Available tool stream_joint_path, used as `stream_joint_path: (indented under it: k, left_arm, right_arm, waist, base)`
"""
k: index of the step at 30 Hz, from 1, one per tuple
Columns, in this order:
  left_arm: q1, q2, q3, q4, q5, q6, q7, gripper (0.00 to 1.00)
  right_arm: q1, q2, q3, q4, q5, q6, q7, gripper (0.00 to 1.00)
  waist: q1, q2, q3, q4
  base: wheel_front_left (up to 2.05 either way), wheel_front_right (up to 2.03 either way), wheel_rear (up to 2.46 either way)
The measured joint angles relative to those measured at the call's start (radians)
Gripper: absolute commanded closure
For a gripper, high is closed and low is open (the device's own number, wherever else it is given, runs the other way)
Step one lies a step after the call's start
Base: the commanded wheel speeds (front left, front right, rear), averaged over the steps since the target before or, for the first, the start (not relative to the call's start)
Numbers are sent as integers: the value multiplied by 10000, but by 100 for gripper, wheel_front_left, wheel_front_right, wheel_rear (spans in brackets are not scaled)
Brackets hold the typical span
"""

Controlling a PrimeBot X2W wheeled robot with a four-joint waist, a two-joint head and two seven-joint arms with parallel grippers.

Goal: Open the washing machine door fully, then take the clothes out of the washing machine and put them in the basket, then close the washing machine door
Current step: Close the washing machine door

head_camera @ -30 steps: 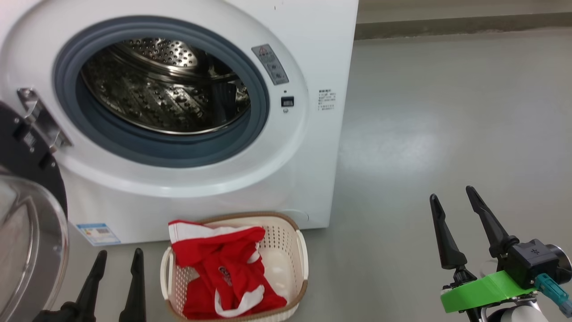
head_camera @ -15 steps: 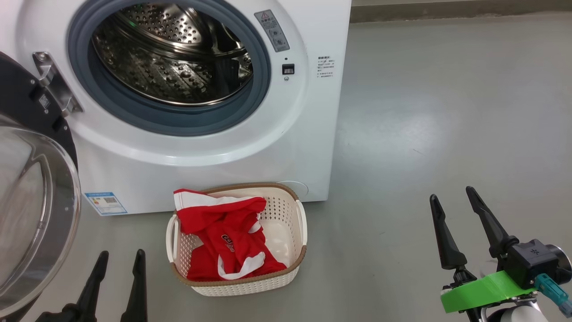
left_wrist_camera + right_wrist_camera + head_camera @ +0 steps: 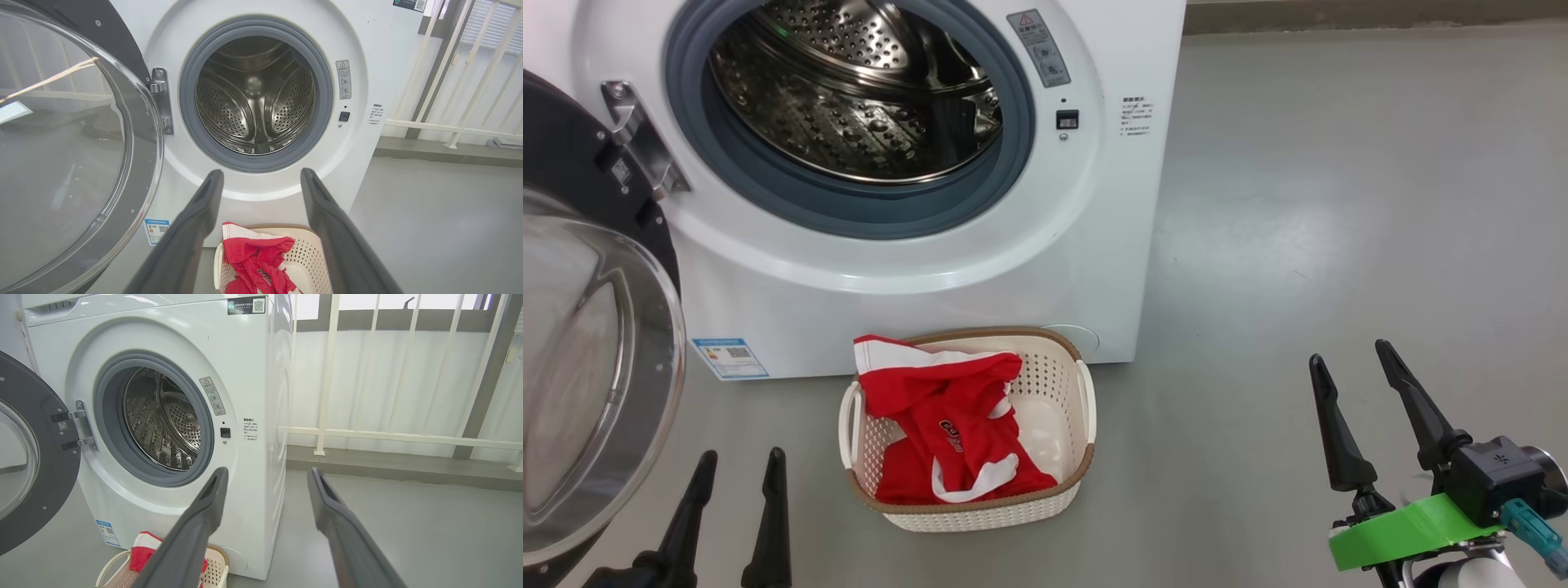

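The white washing machine [image 3: 1094, 245] [image 3: 367, 45] [image 3: 249, 367] has its steel drum [image 3: 849, 98] [image 3: 255, 94] bare inside. Its door [image 3: 592, 367] [image 3: 73, 143] [image 3: 28, 457], black-rimmed with a clear glass bowl, hangs open at the left. On the floor in front stands the cream basket [image 3: 1062, 392] [image 3: 310, 253] [image 3: 214, 563] holding the red clothes [image 3: 939, 425] [image 3: 257, 261] [image 3: 141, 549] with white trim. My left gripper [image 3: 739, 460] [image 3: 261, 175] is open and empty, left of the basket. At the lower right my right gripper [image 3: 1347, 349] [image 3: 265, 473] is open, also empty.
Grey floor [image 3: 1339, 204] stretches to the right of the machine. A white railing [image 3: 388, 435] on a low grey kerb runs behind it. A blue label [image 3: 729, 358] sits at the machine's base.
The head camera has shifted, so the machine and basket sit higher and slightly right in its picture. Both grippers stay open and keep their place in that picture.
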Motion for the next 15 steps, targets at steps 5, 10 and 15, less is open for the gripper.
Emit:
stream_joint_path:
  k: [5, 10, 15]
  left_arm:
    - [-2, -17, 23, -221, 13, 100, 0, 0]
    - [-7, -40, 75, -466, 15, 184, 0, 0]
    - [-23, -77, 123, -692, 33, 272, -2, 0]
  right_arm:
    - [-2, 0, 23, -2, 15, 0, 0, 0]
    - [-43, -2, 128, -10, 15, 0, 0, 0]
    - [-278, -2, 309, -38, 12, 0, 0, 0]
  waist:
    - [-1, 0, 10, 224]
    - [-1, 0, 42, 456]
    - [0, 0, 92, 844]
  base:
    - [0, 0, 0]
    - [0, 0, 0]
    - [0, 0, 0]
